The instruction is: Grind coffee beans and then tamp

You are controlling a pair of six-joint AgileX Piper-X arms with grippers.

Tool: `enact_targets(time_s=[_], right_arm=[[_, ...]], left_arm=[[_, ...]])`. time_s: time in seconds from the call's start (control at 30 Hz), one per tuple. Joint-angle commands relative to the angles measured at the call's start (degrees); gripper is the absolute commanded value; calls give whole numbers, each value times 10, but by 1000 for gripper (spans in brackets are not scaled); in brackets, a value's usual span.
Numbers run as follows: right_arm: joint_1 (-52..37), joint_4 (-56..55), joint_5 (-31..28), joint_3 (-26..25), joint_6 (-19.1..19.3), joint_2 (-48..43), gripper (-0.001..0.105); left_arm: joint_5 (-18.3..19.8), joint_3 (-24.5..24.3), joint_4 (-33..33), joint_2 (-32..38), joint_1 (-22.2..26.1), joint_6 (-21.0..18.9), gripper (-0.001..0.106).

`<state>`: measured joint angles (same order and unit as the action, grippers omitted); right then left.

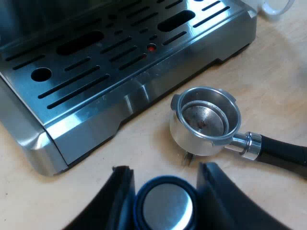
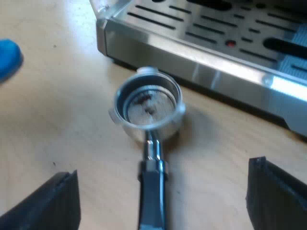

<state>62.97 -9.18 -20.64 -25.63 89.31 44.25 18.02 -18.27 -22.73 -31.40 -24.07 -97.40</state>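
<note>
Here, tamper [image 1: 165, 206] in left gripper [image 1: 165, 172], holder [image 1: 206, 120] near.

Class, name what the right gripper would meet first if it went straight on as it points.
Probably the holder's dark handle, lying on the table between the right gripper's open fingers; depth is unclear.

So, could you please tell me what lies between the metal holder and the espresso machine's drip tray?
Only bare wooden table lies between the metal holder and the drip tray, seen in both wrist views.
</note>
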Motion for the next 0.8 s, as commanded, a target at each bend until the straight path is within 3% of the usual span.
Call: enact_targets(time_s=[0.03, 0.23, 0.33, 0.5, 0.8], right_arm=[[-3, 15, 2, 16, 7, -12, 72], [-3, 103, 3, 67, 26, -13, 72], [-3, 171, 3, 91, 26, -13, 72], [-3, 196, 3, 107, 26, -13, 72], [-3, 196, 3, 107, 22, -13, 72]], left_arm=[[12, -15, -4, 5, 0, -1, 13], [12, -47, -46, 5, -1, -1, 0], [12, -74, -61, 5, -1, -1, 0], [13, -92, -61, 5, -6, -1, 0], [-3, -104, -61, -24, -81, 0, 0]])
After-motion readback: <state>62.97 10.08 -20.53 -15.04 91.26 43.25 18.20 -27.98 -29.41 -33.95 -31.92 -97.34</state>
